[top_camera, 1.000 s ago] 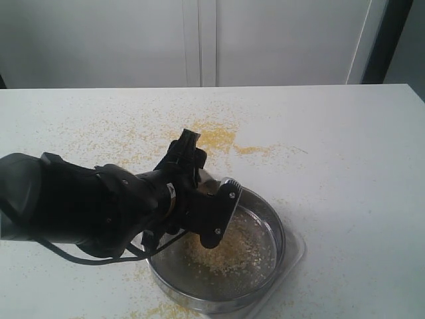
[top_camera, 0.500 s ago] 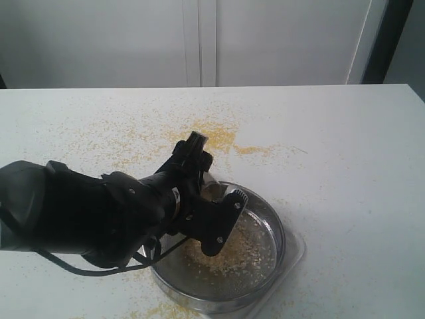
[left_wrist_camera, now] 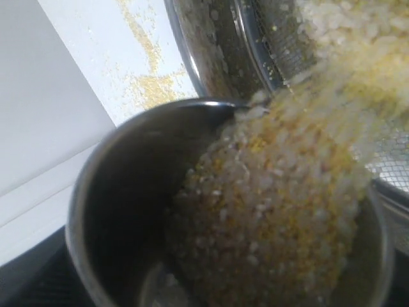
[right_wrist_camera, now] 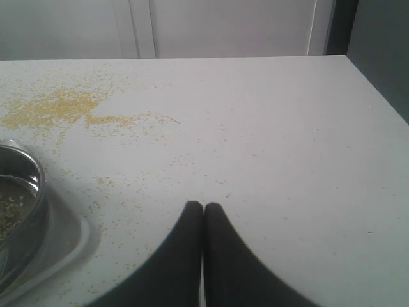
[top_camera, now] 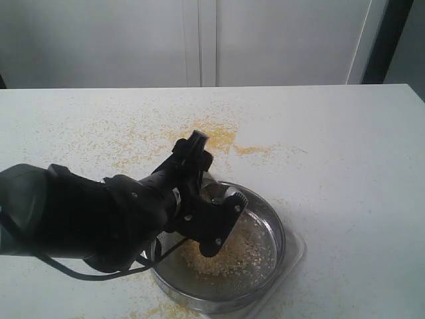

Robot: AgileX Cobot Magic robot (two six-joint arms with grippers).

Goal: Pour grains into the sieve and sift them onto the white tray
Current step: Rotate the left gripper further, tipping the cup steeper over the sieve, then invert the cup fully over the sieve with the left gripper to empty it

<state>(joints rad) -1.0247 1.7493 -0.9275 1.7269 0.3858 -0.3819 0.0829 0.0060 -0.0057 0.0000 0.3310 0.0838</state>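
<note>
My left gripper (top_camera: 207,181) is shut on a small steel cup (top_camera: 216,193), tipped steeply over the sieve (top_camera: 269,222). In the left wrist view the grains (left_wrist_camera: 281,211) slide from the cup (left_wrist_camera: 108,192) over its lip onto the sieve's mesh (left_wrist_camera: 287,51); the gripper's own fingers are hidden there. A beige-yellow heap of grains (top_camera: 226,256) lies in the sieve. The sieve sits on the white tray (top_camera: 297,256), of which only the right corner shows. My right gripper (right_wrist_camera: 203,208) is shut and empty, low over the table to the right of the tray (right_wrist_camera: 70,236); the exterior view does not show it.
Yellow meal (top_camera: 216,138) is scattered over the white table behind the sieve and to the left of it, with more specks near the front edge (top_camera: 159,311). White cabinet doors (top_camera: 199,40) stand behind the table. The black left arm (top_camera: 80,219) hides the sieve's left side.
The left gripper has turned the cup further over. More grains have run into the sieve. The right gripper's earlier state is not shown.
</note>
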